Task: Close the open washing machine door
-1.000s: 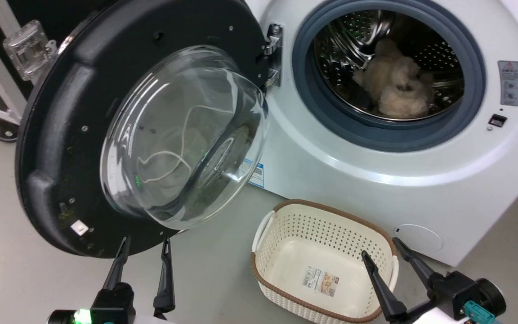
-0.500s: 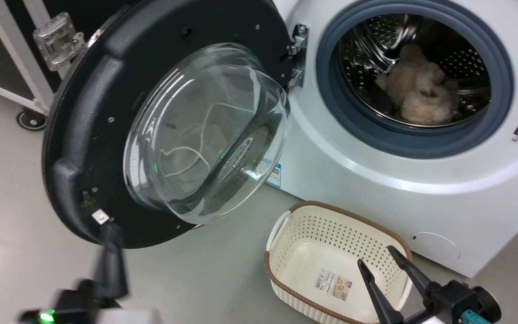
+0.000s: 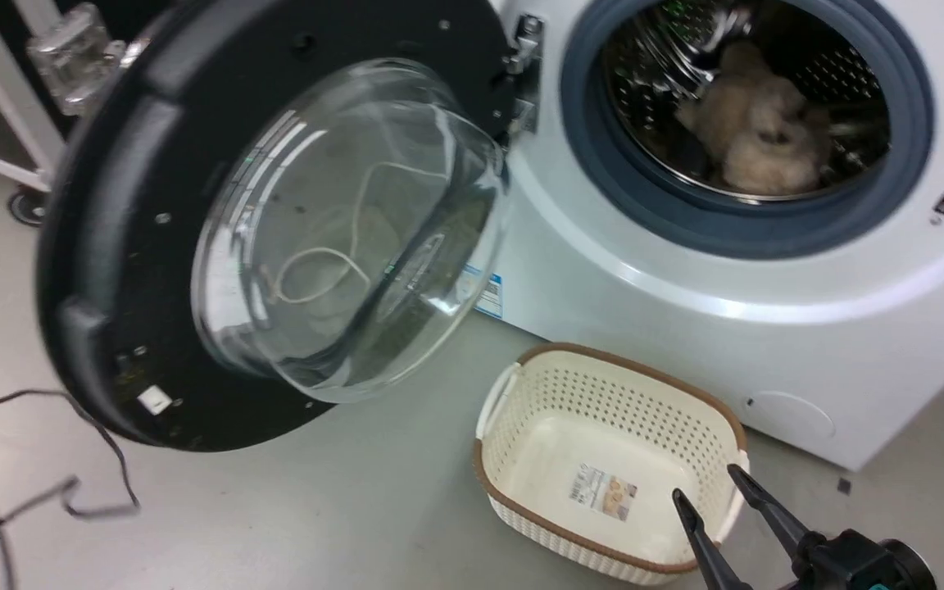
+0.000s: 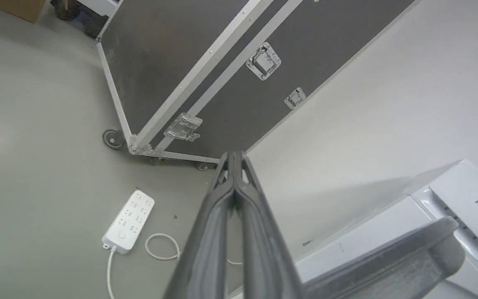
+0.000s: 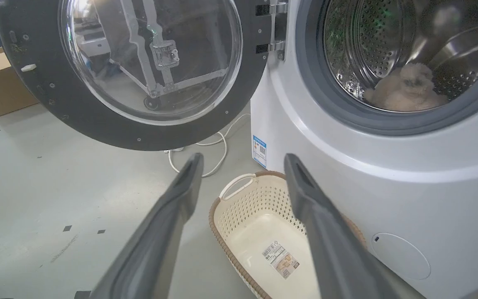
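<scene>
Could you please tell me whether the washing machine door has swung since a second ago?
No. The washing machine door sits the same against its hinge and the laundry basket; only the camera shifted.

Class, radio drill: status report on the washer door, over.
Left hand shut, empty. Right hand open, empty. Door wide open. Basket on floor before washer.

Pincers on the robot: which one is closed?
The left pincer, whose two dark fingers meet at the tips. The right pincer has a wide gap between its fingers.
</scene>
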`<state>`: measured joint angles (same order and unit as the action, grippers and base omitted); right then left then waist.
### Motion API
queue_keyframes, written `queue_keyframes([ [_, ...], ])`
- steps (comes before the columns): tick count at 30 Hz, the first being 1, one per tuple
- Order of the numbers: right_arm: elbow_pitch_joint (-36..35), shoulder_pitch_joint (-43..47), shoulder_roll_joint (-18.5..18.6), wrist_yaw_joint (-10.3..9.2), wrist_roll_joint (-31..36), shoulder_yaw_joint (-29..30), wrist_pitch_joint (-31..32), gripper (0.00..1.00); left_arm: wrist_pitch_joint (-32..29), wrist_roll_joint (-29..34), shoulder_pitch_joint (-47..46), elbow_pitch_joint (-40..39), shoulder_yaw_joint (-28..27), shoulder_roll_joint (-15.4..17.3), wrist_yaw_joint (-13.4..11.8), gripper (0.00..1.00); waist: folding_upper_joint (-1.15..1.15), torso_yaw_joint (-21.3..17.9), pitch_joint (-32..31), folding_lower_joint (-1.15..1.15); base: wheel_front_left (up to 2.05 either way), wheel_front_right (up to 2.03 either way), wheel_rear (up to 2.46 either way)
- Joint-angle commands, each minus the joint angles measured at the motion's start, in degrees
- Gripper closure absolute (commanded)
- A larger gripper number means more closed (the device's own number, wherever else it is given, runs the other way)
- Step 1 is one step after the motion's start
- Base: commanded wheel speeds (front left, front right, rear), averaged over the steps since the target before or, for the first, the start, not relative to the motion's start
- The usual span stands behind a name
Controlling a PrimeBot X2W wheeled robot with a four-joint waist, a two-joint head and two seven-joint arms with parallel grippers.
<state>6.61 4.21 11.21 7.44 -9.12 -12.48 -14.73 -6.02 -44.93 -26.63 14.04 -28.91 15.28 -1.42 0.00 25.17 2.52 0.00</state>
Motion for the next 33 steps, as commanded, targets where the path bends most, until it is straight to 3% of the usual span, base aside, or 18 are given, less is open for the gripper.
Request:
queue_keyframes([
  [1, -0.14, -0.2, 0.74, 0.05, -0.36, -0.21, -0.27, 0.0, -2.74, -3.48, -2.41, 3.54, -1.67, 0.85, -0.15, 1.0, 0.0, -1.34, 1.07, 0.0, 0.0, 0.0, 0.0],
  [8, -0.19, -0.74, 2.06, 0.05, -1.1, -0.84, -0.27, 0.0, -16.61, -11.86, -4.07, 13.8, -3.51, 2.87, -1.48, 1.0, 0.0, -3.27, 2.09, 0.0, 0.0, 0.0, 0.0],
  [9, -0.2, -0.79, 2.32, 0.05, -1.33, -0.77, -0.27, 0.0, -22.38, -15.37, -3.53, 14.72, -3.45, 2.56, 0.04, 1.0, 0.0, -3.59, 2.18, 0.0, 0.0, 0.0, 0.0],
  [13, 0.1, -0.67, 2.21, 0.05, -1.5, -0.76, -0.27, 0.0, -28.53, -19.62, -1.91, 13.3, -3.73, 1.67, 1.96, 1.0, 0.0, -3.75, 1.58, 0.0, 0.0, 0.0, 0.0],
  [21, 1.2, -0.18, 0.29, 0.05, -1.19, -0.13, -0.27, 0.0, -39.73, -25.84, 5.76, 5.21, -3.54, -1.03, 3.33, 1.0, 0.0, -3.83, -1.32, 0.0, 0.0, 0.0, 0.0],
  [22, 1.75, 0.3, -1.05, 0.05, -0.44, 1.51, -0.27, 0.0, -45.03, -27.68, 12.03, -3.36, -1.0, -5.39, 2.85, 1.0, 0.0, -3.84, -3.23, 0.0, 0.0, 0.0, 0.0],
  [26, 2.17, 0.52, -1.8, 0.05, 0.54, 3.31, -0.27, 0.0, -48.28, -28.8, 16.67, -9.45, 2.13, -9.24, 2.0, 1.0, 0.0, -4.24, -4.13, 0.0, 0.0, 0.0, 0.0],
  [27, 2.46, 0.28, -2.31, 0.05, 1.32, 4.94, -0.27, 0.0, -49.56, -29.86, 20.5, -13.24, 5.44, -11.28, 1.18, 1.0, 0.0, -5.29, -4.31, 0.0, 0.0, 0.0, 0.0],
  [32, 2.91, -0.21, -2.97, 0.05, 2.48, 6.7, -0.27, 0.0, -48.08, -32.88, 27.25, -17.39, 13.75, -12.33, -0.05, 1.0, 0.0, -8.68, -3.92, 0.0, 0.0, 0.0, 0.0],
  [33, 3.18, -0.45, -2.82, 0.05, 2.89, 6.91, -0.27, 0.0, -44.01, -36.87, 29.92, -17.24, 19.94, -12.37, 0.23, 1.0, 0.0, -11.9, -3.04, 0.0, 0.0, 0.0, 0.0],
])
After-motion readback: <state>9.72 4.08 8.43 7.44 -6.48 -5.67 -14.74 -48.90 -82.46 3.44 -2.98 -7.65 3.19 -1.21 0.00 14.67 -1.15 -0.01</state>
